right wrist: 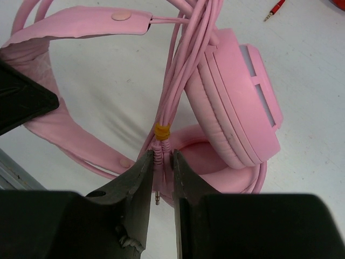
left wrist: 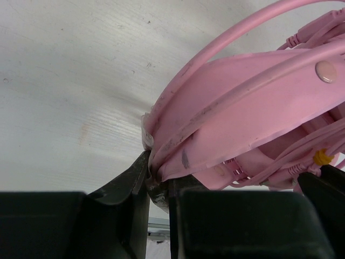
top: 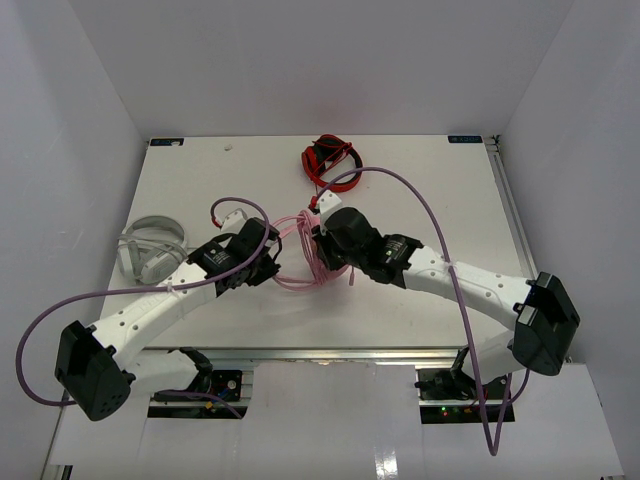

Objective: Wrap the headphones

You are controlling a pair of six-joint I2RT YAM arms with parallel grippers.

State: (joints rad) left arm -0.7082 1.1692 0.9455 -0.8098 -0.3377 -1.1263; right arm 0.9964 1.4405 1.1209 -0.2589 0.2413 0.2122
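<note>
The pale pink headphones (top: 305,262) are held up above mid-table between my two arms. My left gripper (left wrist: 159,186) is shut on the edge of the pink headband (left wrist: 253,102). My right gripper (right wrist: 161,178) is shut on the pink cable's plug ends (right wrist: 158,162), just below a yellow band (right wrist: 162,130). The cable (right wrist: 186,59) runs up from there in several strands across the headband. A round padded ear cup (right wrist: 237,113) lies right of my right fingers. In the top view the left gripper (top: 268,268) and right gripper (top: 322,243) sit on either side of the headphones.
Red-and-black headphones (top: 330,160) lie at the back middle, their red plug (right wrist: 275,9) showing in the right wrist view. Light grey-white headphones (top: 150,245) lie at the left edge. Purple arm cables loop over both arms. White walls enclose the table.
</note>
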